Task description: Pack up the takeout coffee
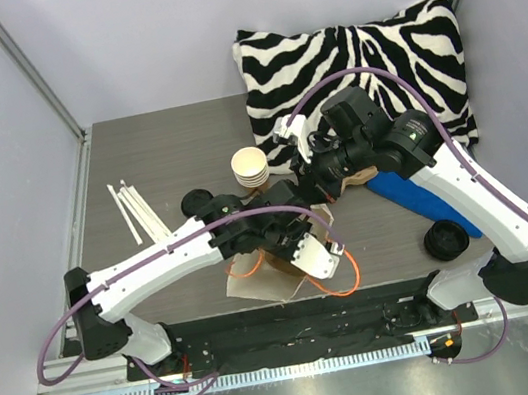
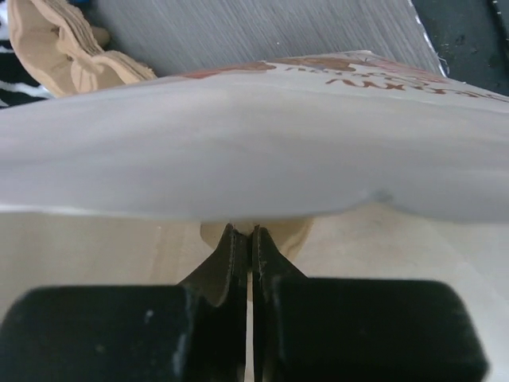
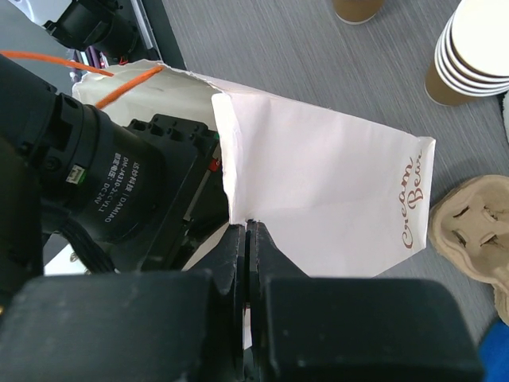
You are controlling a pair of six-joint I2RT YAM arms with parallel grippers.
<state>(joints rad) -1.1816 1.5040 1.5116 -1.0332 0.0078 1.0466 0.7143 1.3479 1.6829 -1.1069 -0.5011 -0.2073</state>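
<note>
Paper bag (image 2: 254, 151) — a close blur in the left wrist view; cup stack (image 3: 477, 48) partly off-frame.

Your top view looks steeply down from above and behind the arm bases, taking in the counter (image 1: 136, 158). Each wrist view looks out along its own tool, the left tool (image 2: 243, 232) and the right tool (image 3: 246, 228), very close to the paper bag (image 2: 254, 151), which all three views share. The right wrist and top views also share the cup stack (image 3: 477, 48).
</note>
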